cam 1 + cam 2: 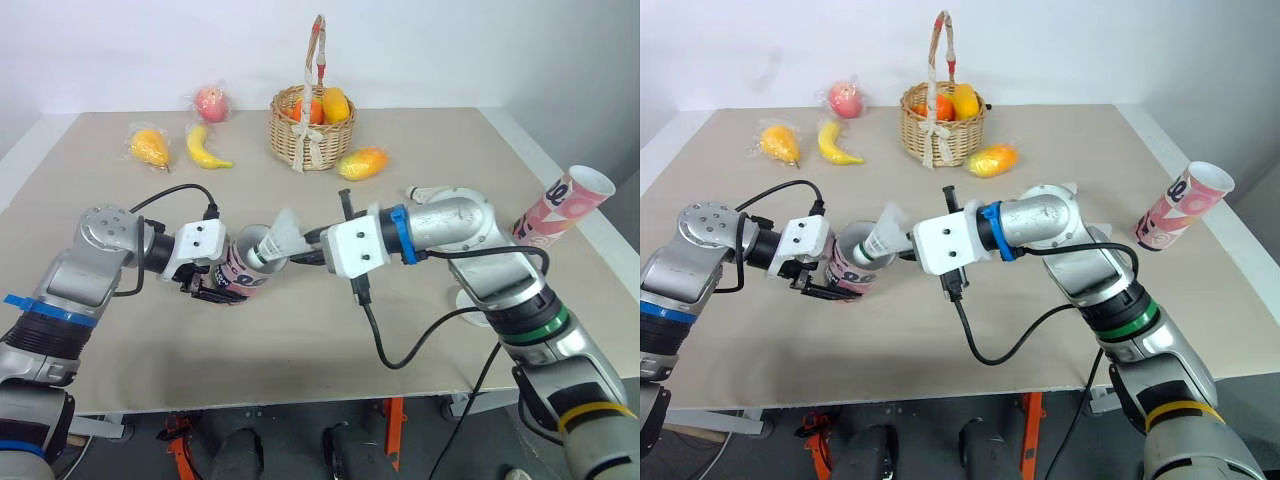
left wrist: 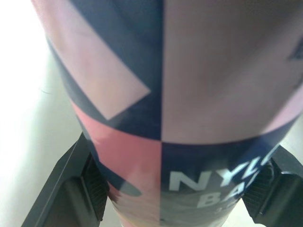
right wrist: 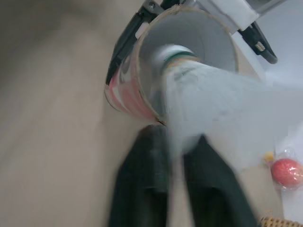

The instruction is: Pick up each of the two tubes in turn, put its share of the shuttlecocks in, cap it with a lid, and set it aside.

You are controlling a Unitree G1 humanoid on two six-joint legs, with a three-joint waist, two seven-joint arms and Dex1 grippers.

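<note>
left fingers (image 2: 90, 184) clamping tube (image 1: 248, 268) centre-left, tilting its mouth rightward for loading | right fingers (image 3: 142, 184) pinching shuttlecock (image 1: 282, 236) skirt, feeding it cork-first into mouth | second tube (image 1: 560, 205) sitting far right on tabletop (image 1: 300, 350)

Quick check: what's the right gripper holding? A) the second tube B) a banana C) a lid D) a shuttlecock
D: the right gripper pinches a shuttlecock, its cork end inside the mouth of the tube clamped by the left gripper.
</note>
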